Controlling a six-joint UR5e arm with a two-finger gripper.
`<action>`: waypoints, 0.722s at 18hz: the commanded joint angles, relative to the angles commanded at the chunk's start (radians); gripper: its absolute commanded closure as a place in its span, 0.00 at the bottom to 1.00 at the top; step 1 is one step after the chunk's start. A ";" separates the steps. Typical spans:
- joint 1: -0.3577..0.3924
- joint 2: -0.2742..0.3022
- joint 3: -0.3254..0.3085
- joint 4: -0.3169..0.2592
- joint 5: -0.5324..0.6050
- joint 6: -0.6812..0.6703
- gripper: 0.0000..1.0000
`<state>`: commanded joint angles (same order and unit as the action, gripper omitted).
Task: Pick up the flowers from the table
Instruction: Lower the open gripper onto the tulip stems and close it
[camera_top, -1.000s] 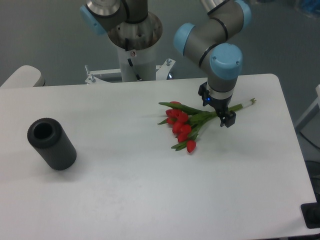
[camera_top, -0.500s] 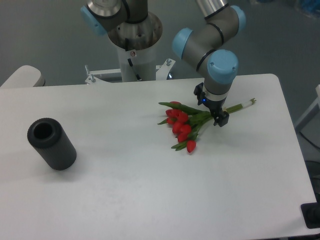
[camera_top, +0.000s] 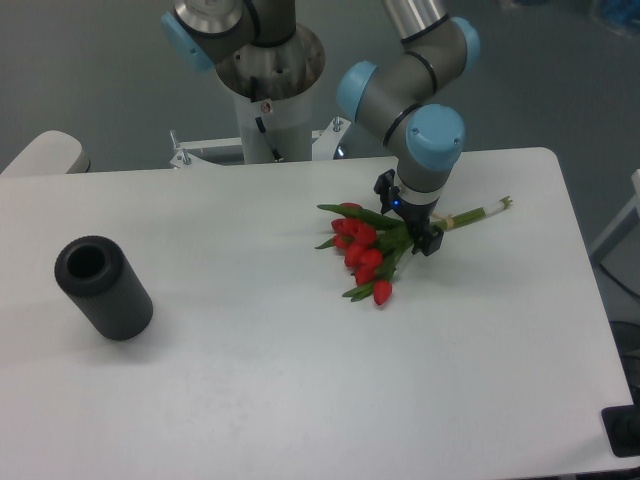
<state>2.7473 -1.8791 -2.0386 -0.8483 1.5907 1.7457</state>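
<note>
The flowers (camera_top: 364, 248), a small bunch of red tulips with green leaves and pale green stems, lie on the white table (camera_top: 300, 380) right of centre, stems pointing to the back right. My gripper (camera_top: 408, 226) is down over the bunch where the leaves meet the stems. Its fingers stand on either side of the stems, apart. The stems lie flat on the table between them.
A black cylinder (camera_top: 102, 286) stands upright at the left of the table. A small beige rounded surface (camera_top: 45, 152) sits at the far left edge. The robot's base (camera_top: 270, 90) stands behind the table's back edge.
My gripper has moved left along the stems, from near their middle toward the leaves and blooms. The flowers and the cylinder have not moved.
</note>
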 joint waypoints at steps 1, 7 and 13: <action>0.000 -0.006 -0.006 0.005 0.000 0.000 0.00; 0.000 -0.009 -0.012 0.008 -0.002 0.002 0.30; 0.008 -0.009 0.000 0.006 -0.002 0.011 0.61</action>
<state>2.7550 -1.8883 -2.0387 -0.8422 1.5892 1.7564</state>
